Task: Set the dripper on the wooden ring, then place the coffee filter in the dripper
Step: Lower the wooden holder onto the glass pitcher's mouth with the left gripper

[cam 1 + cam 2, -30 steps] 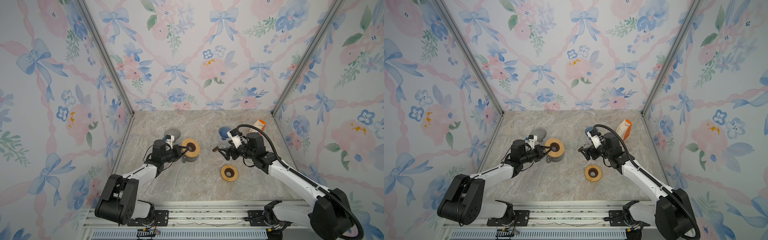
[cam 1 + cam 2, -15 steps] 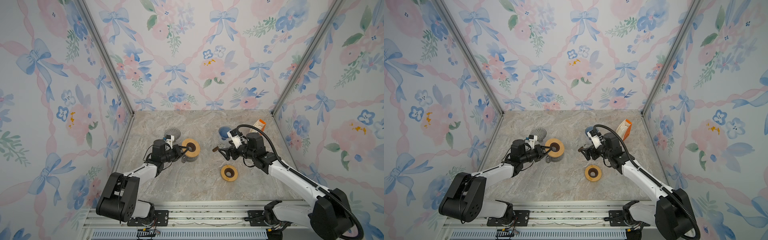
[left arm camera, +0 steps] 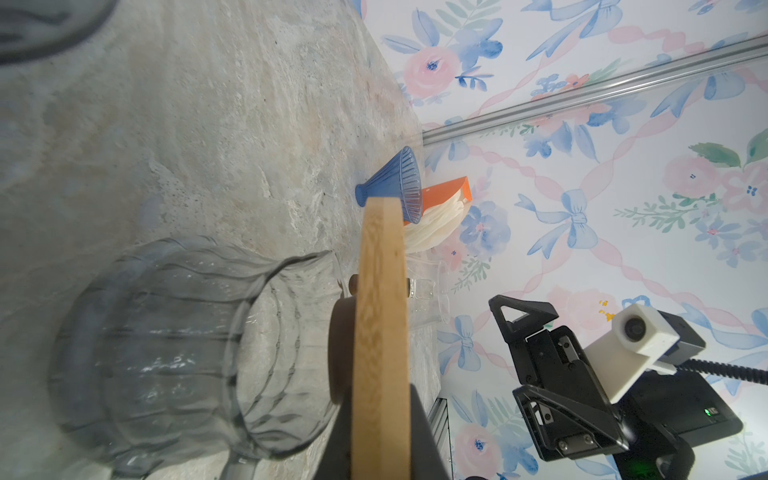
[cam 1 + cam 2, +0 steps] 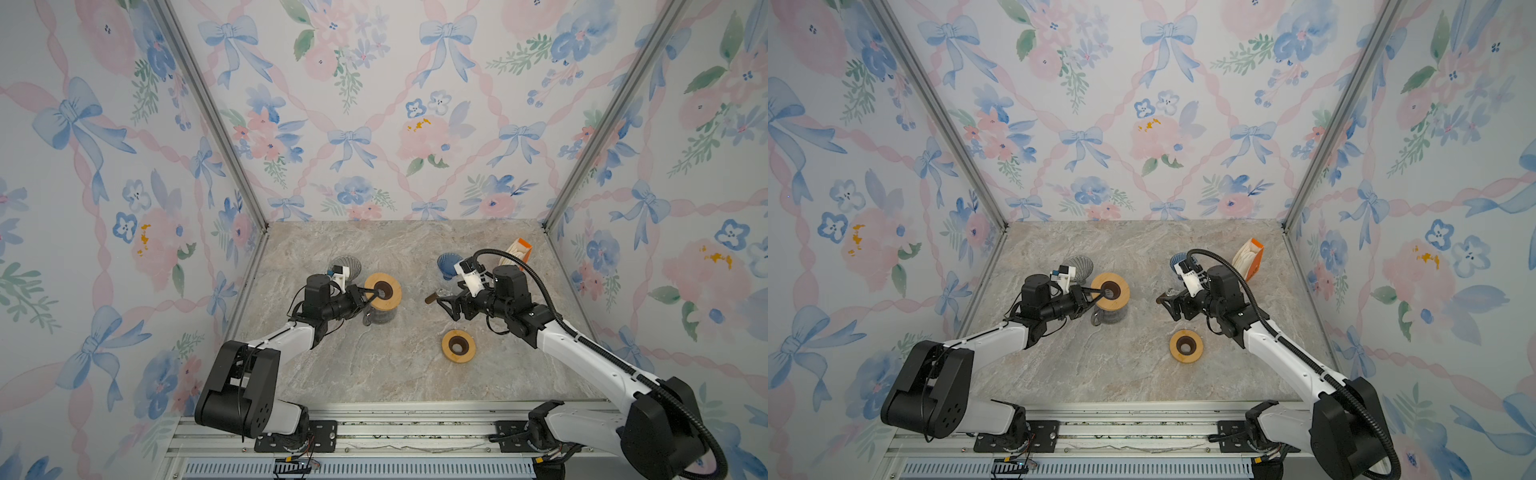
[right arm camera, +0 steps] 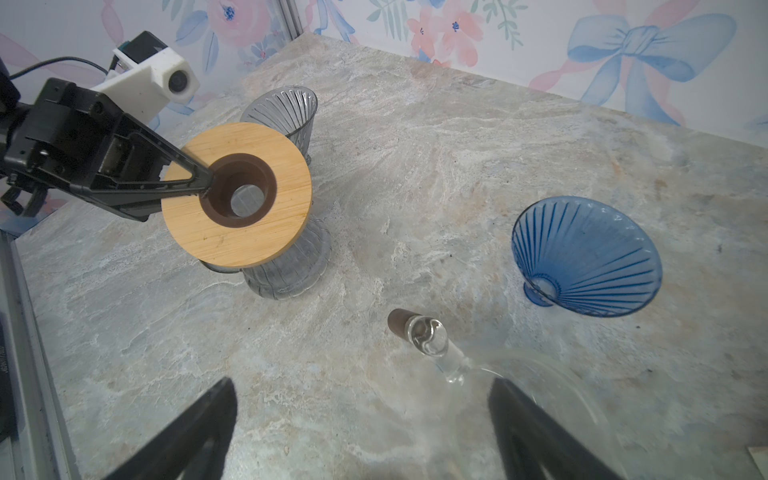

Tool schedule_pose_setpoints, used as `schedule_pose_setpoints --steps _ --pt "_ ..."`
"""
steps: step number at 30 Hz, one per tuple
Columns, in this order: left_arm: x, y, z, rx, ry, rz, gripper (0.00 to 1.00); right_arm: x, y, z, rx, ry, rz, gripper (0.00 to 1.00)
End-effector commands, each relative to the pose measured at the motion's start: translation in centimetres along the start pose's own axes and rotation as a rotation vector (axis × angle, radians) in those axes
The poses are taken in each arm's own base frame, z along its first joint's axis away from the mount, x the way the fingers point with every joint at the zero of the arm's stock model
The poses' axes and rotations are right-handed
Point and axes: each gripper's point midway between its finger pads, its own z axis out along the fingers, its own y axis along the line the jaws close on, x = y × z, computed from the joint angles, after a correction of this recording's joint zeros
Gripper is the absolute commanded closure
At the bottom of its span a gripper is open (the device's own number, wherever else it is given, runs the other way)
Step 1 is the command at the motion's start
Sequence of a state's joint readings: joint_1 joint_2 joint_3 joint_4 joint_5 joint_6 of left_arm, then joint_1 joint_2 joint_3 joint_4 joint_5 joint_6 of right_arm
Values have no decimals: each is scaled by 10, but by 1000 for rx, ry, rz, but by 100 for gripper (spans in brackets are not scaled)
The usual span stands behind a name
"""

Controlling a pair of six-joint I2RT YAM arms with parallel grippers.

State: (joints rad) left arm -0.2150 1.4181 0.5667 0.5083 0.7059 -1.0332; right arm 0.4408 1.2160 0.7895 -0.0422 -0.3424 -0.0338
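- while the left claw (image 4: 368,296) pinches the wooden ring (image 4: 382,291) by its inner edge, both top views put that ring right over the grey glass server (image 4: 378,316). the right claw (image 4: 446,305) hangs wide and empty, well apart from it.
- the paper filters (image 4: 1244,259), the task's own thing, sit in the orange filter box (image 4: 1258,259) by the far right wall. none is out, so the job looks to be in its early part. the blue dripper (image 4: 1175,264) stands near that box, and a second wooden ring (image 4: 1186,345) lies flat on the table (image 4: 1133,374).
- left wrist view: the ring (image 3: 380,332) shows edge-on, close over the server's (image 3: 166,345) mouth. whether it touches the rim cannot be told. the step in hand reads as seating it, so the claw should hold it flat and centre the hole on the mouth. it should let go only once the ring sits without rocking, or the glass may tip.
- right wrist view: the left claw (image 5: 199,183) is clamped on the ring's (image 5: 237,195) brown collar. the right claw's (image 5: 361,386) fingers (image 5: 199,436) are spread over a clear glass piece (image 5: 428,336). the blue dripper (image 5: 586,257) stands mouth-up and empty, the grey dripper (image 5: 286,112) behind the ring.
- for the filter itself, a light pinch on one paper's edge is the likely need, since thin sheets may come out stuck together.
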Motion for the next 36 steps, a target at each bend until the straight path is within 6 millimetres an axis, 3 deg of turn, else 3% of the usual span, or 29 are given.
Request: schedule_pose_setpoints --steps 1,11,19,33,36 --pt "-4 -7 -4 25 -20 36 93 -10 4 -3 1 -19 -6 4" --pt "-3 -1 -8 10 -35 23 89 -9 4 -4 0 -16 -13 4" --pt "-4 5 -10 -3 -45 16 77 -10 2 -6 17 -13 -26 4" --pt "-11 13 -15 -19 -67 3 72 -15 3 -5 13 -20 -29 3" --pt "-13 16 -16 -25 -74 -4 66 -14 3 -5 13 -19 -26 4"
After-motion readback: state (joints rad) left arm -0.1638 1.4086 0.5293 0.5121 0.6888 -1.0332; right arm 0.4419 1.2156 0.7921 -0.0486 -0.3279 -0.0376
